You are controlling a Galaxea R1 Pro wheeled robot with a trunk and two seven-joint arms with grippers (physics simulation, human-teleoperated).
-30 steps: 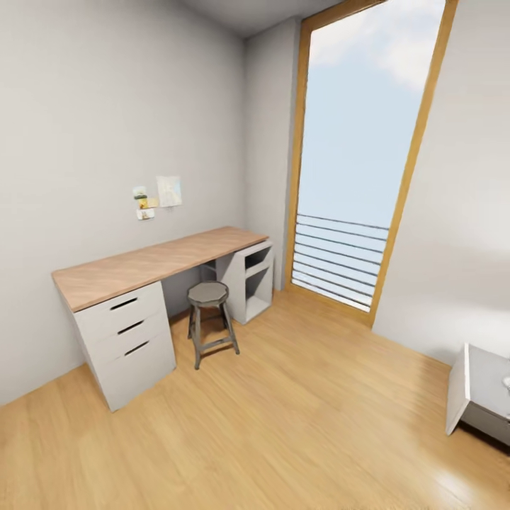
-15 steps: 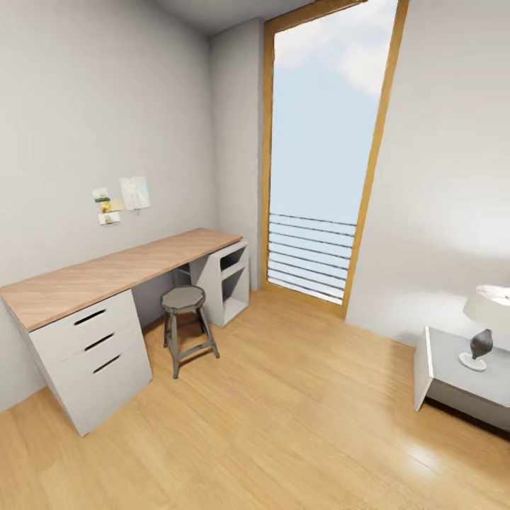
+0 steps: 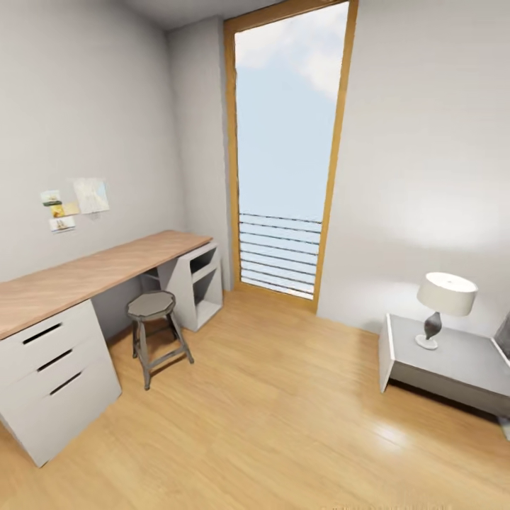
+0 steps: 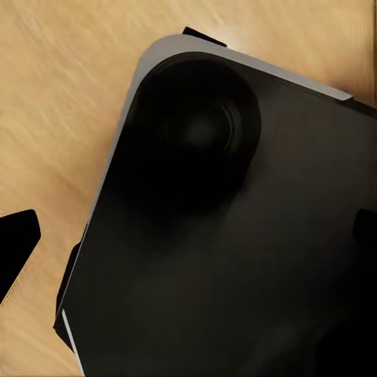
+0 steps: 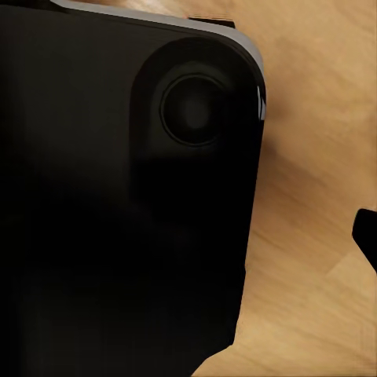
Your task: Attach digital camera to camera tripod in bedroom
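The digital camera and the camera tripod are out of view. The head view looks across a room with pale grey walls and a light wood plank floor (image 3: 283,425). In the left wrist view my left gripper (image 4: 188,243) hangs over the robot's black base (image 4: 236,236), its dark fingertips (image 4: 16,251) far apart at the picture's edges, nothing between them. In the right wrist view my right gripper (image 5: 188,236) also hangs over the black base (image 5: 118,196); one fingertip (image 5: 366,236) shows at the edge, nothing held.
A long wood-topped desk (image 3: 92,273) with white drawers (image 3: 53,375) runs along the left wall, a round grey stool (image 3: 152,308) in front of it. A tall wood-framed window (image 3: 283,156) stands at the back. A grey nightstand (image 3: 446,361) carries a white lamp (image 3: 443,297) at right.
The head view has swung to the right: desk, stool and window have slid left in the picture, and the nightstand with its lamp has come fully into view.
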